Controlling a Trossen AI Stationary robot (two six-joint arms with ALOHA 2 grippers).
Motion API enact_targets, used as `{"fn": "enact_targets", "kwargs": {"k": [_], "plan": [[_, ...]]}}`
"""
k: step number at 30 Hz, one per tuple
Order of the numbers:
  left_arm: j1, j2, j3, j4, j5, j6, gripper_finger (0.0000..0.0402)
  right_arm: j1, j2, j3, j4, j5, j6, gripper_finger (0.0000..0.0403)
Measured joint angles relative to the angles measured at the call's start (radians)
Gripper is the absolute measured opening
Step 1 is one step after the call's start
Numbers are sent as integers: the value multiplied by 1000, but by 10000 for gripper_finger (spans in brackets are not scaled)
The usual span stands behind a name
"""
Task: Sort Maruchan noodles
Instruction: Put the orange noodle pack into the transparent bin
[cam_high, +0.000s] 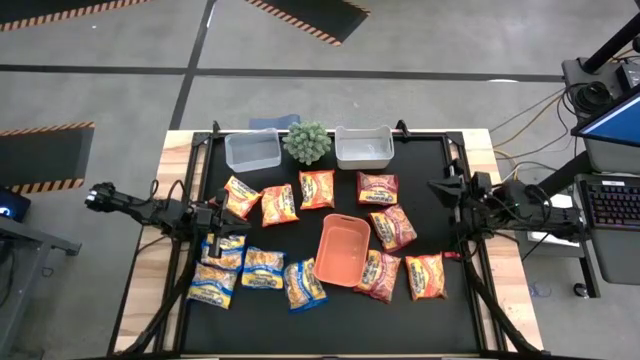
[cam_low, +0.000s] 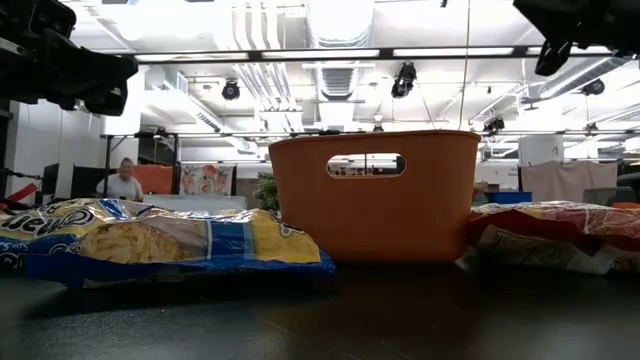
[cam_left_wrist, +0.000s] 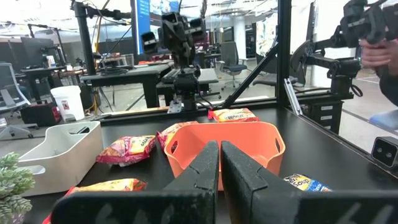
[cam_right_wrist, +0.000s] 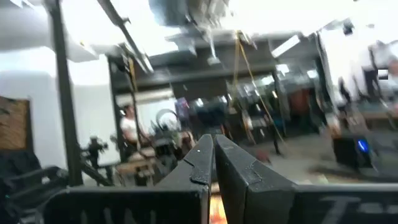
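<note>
Lying across the whole scene: a black tabletop (cam_high: 330, 310) on a pale wooden base, seen from above.

Reaching in from the left edge: the left arm, its pincer (cam_high: 213, 242) pressed together and gripping nothing, hanging over the yellow-and-blue packets.

Reaching in from the right edge: the right arm, its pincer (cam_high: 438, 186) also pressed together and empty, hanging beside the dark red packets.

Sitting near the middle: an orange tray (cam_high: 343, 250), tilted, empty.

Standing along the far edge: two bins, one clear and one white, with a small green plant (cam_high: 307, 142) between them.

Lying flat, scattered around the tray: the noodle packets. Yellow-and-blue ones (cam_high: 262, 268) clustering at the near left; orange ones (cam_high: 280, 203) lining up left of centre, toward the far edge; dark red ones (cam_high: 393, 228) spreading right of the tray, with one orange packet (cam_high: 426, 276) at the near right.

Standing far behind the tabletop in the low view: a person (cam_low: 124, 181).
</note>
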Motion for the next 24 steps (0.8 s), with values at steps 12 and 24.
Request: {"fn": "enact_targets", "kwargs": {"k": [12,24], "plan": [[0,0,0,44,0,-39,0,0,90,156,-326,93,-1,9],[1,0,0,629,0,-96,0,0,173,153,-316,93,-102,9]]}}
